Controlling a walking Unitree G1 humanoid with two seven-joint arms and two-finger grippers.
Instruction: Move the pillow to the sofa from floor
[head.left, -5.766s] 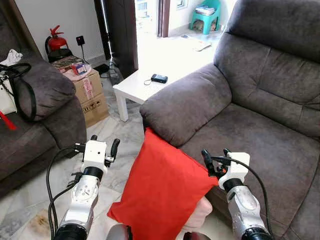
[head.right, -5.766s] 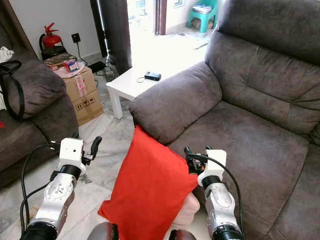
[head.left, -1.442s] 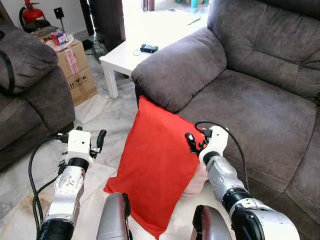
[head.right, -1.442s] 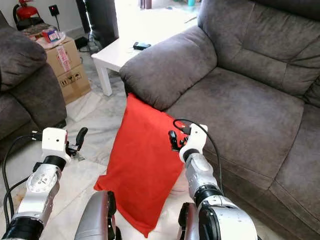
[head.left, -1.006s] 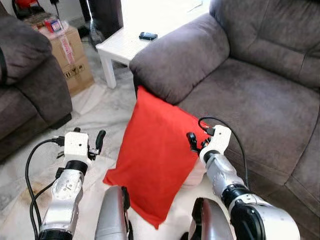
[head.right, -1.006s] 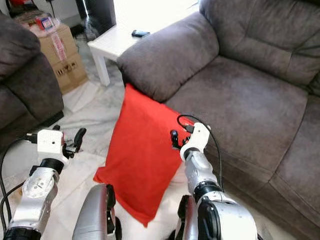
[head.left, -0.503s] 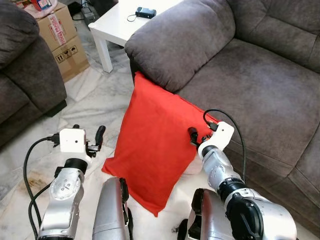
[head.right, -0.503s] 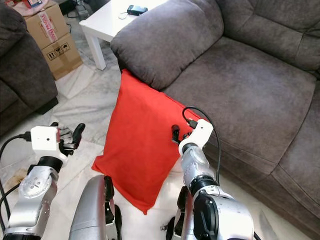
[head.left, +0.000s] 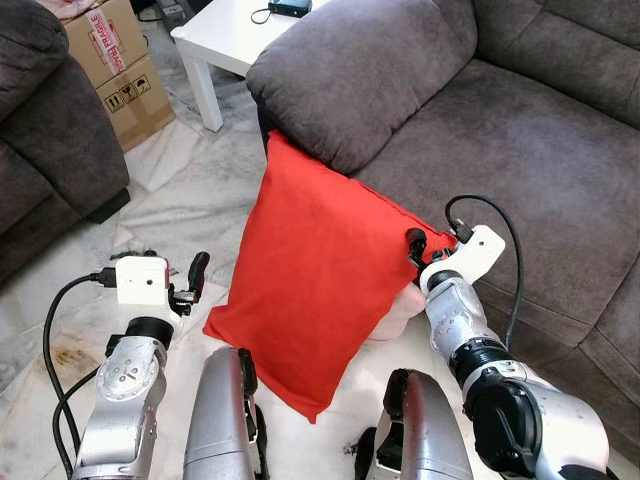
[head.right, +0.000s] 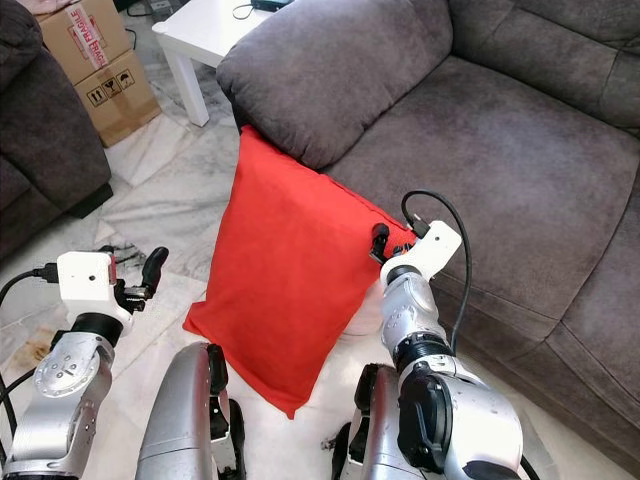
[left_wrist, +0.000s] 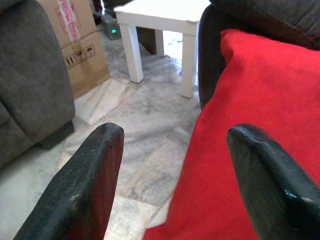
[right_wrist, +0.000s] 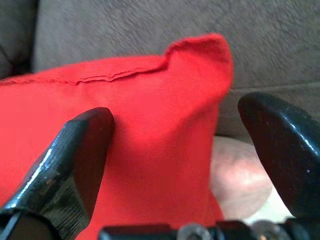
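Observation:
A red pillow stands tilted on the marble floor, leaning against the front of the grey sofa under its armrest. My right gripper is at the pillow's upper right corner, open, with the red edge between its two black fingers in the right wrist view. My left gripper is open to the left of the pillow, a short way from its left edge. A pale pinkish cushion peeks from behind the pillow's lower right side.
A white side table stands behind the armrest. Cardboard boxes sit beside a second grey sofa at the left. Bare marble floor lies between the two sofas. My own silver legs show at the bottom.
The camera has tilted further down and closer. My right gripper has moved right and up along the pillow to its upper right corner. The left gripper holds about the same spot.

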